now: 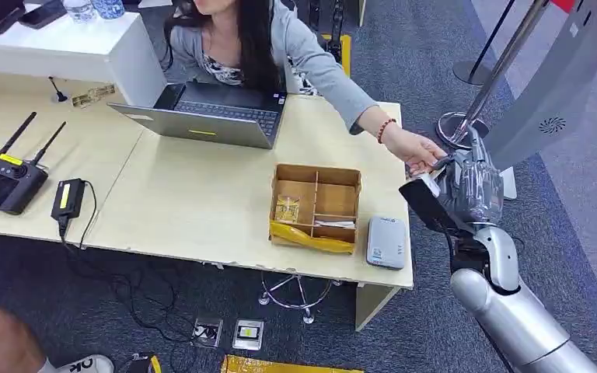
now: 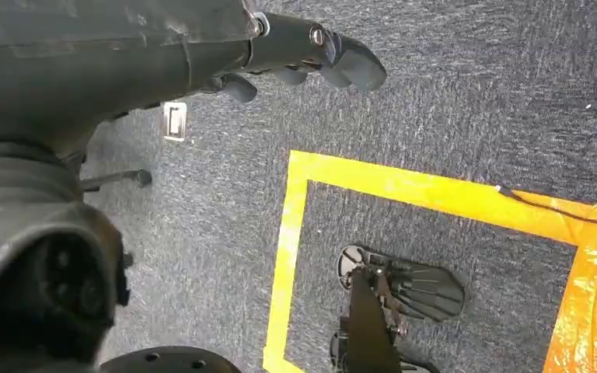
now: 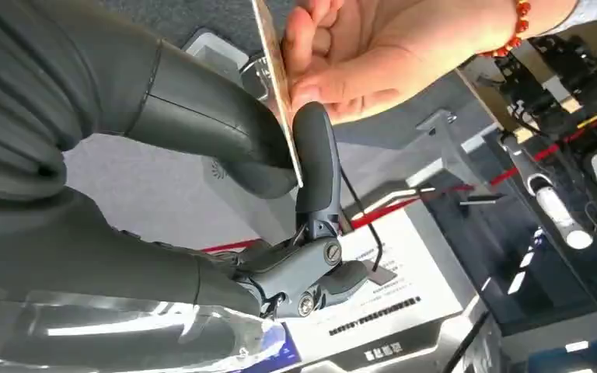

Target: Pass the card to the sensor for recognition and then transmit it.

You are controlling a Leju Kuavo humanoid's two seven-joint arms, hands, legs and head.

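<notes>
My right hand [image 1: 466, 183] is raised just off the table's right end. In the right wrist view its thumb and a finger [image 3: 315, 155] pinch a thin card [image 3: 276, 78], seen edge-on. A person's hand [image 1: 418, 149] with a red bead bracelet reaches across the table and grips the same card [image 1: 429, 183] from the other side. The grey card sensor [image 1: 386, 242] lies flat on the table near its front right corner, below and to the left of my right hand. My left hand [image 2: 311, 54] hangs over the carpet with its fingers loosely apart, holding nothing.
A wooden divided box [image 1: 315, 206] with a yellow packet sits left of the sensor. A laptop [image 1: 206, 116], a black controller [image 1: 6, 180] and a charger [image 1: 68, 198] lie further left. A stanchion base [image 1: 455, 128] stands behind my right hand. Yellow floor tape [image 2: 288, 249] marks the carpet.
</notes>
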